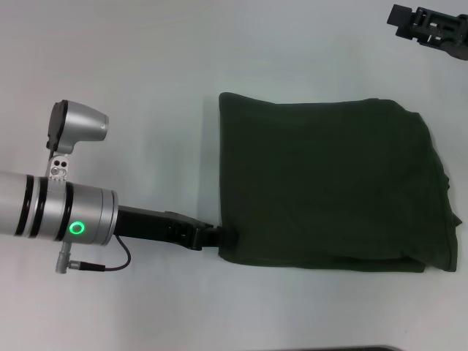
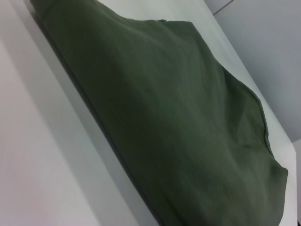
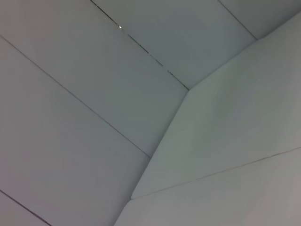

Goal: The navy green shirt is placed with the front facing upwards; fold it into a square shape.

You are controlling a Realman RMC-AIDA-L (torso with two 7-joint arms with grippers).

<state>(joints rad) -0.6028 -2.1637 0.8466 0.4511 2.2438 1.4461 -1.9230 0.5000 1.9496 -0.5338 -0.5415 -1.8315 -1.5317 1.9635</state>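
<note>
The navy green shirt [image 1: 329, 183] lies folded into a rough rectangle on the white table, plain dark olive side up with no lettering showing. Its right edge is uneven, with layers sticking out. My left gripper [image 1: 221, 237] reaches in low from the left and meets the shirt's near left corner. The left wrist view is filled by the shirt [image 2: 178, 117], seen close along its folded edge. My right gripper [image 1: 428, 28] hangs at the far right, well away from the shirt.
The white table [image 1: 146, 66] spreads all around the shirt. My left arm's silver wrist with its green light [image 1: 76, 228] lies over the table's near left part. The right wrist view shows only a pale table corner [image 3: 225, 127] and panels beyond.
</note>
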